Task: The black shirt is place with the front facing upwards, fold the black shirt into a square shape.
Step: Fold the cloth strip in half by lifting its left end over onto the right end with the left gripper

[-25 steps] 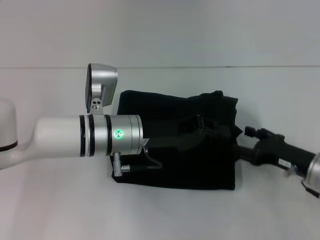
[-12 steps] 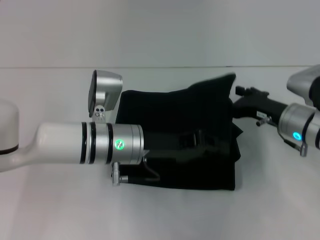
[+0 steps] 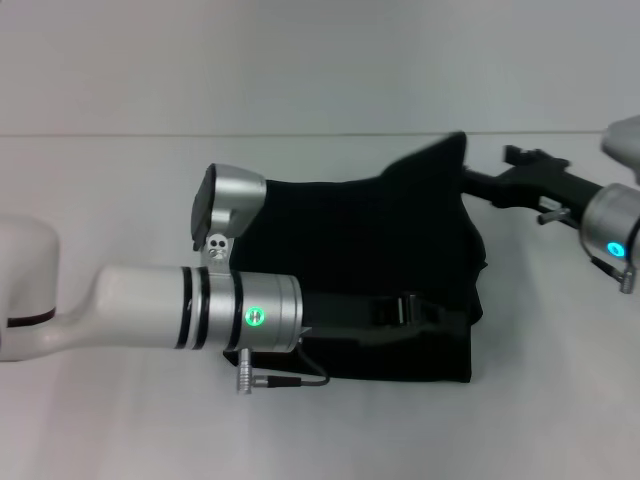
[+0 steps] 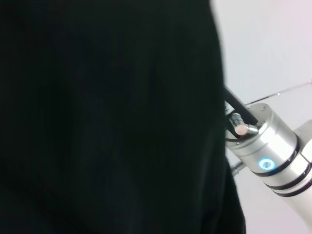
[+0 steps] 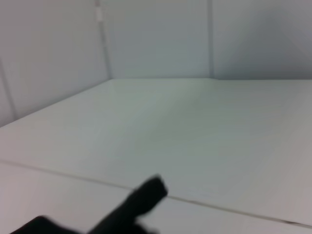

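Observation:
The black shirt (image 3: 380,230) lies folded in a rough rectangle in the middle of the white table. Its far right corner is pulled up into a peak. My right gripper (image 3: 472,180) is open beside that corner, reaching in from the right. My left arm crosses from the left, and its left gripper (image 3: 405,310) rests low over the shirt's near right part, black against black. The left wrist view is almost filled by the black shirt (image 4: 107,117), with the right arm's silver wrist (image 4: 263,151) beside it. No lettering shows.
The white table (image 3: 120,420) runs back to a pale wall. My left arm's white and silver forearm (image 3: 200,305) covers the shirt's left edge. The right wrist view shows bare table, wall panels and a dark tip (image 5: 144,195) low in the picture.
The right gripper has swung from the shirt's near right side up to the far right, and the corner has risen. The left arm has slid toward the near edge and slightly right.

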Controlling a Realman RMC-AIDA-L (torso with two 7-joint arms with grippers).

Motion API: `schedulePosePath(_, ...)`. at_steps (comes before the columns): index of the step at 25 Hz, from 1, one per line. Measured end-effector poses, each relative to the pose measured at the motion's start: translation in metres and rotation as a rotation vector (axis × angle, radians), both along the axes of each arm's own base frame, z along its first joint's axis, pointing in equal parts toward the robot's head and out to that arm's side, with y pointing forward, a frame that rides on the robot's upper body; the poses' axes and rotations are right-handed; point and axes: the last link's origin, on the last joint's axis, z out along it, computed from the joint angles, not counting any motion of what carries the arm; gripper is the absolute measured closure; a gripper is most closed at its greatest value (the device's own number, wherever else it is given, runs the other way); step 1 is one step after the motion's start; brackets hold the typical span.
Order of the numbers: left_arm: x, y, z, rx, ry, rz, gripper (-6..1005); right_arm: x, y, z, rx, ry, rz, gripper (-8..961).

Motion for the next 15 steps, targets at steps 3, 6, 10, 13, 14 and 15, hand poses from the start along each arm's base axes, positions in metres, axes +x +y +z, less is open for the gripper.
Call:
schedulePosePath(3, 0.004, 0.002, -0.004, 0.003, 0.013, -0.006, 961, 0.014, -0.001, 0.009, 0.059, 0.04, -0.073, 8)
schedulePosePath(6, 0.009, 0.002, -0.008, -0.006, 0.019, -0.016, 918, 0.033, -0.006, 0.024, 0.147, 0.111, -0.164, 8)
schedulePosePath(10, 0.016, -0.001, -0.007, -0.028, -0.022, -0.033, 851, 0.057, -0.025, 0.042, 0.249, 0.246, -0.224, 8)
schedulePosePath(13, 0.021, -0.003, 0.001, -0.033, -0.084, -0.054, 798, 0.058, -0.036, 0.043, 0.245, 0.28, -0.183, 8)
schedulePosePath(14, 0.024, -0.005, 0.007, -0.034, -0.128, -0.069, 781, 0.057, -0.041, 0.044, 0.239, 0.294, -0.155, 8)
schedulePosePath(15, 0.025, -0.006, 0.01, -0.034, -0.15, -0.076, 763, 0.055, -0.045, 0.044, 0.232, 0.301, -0.124, 8)
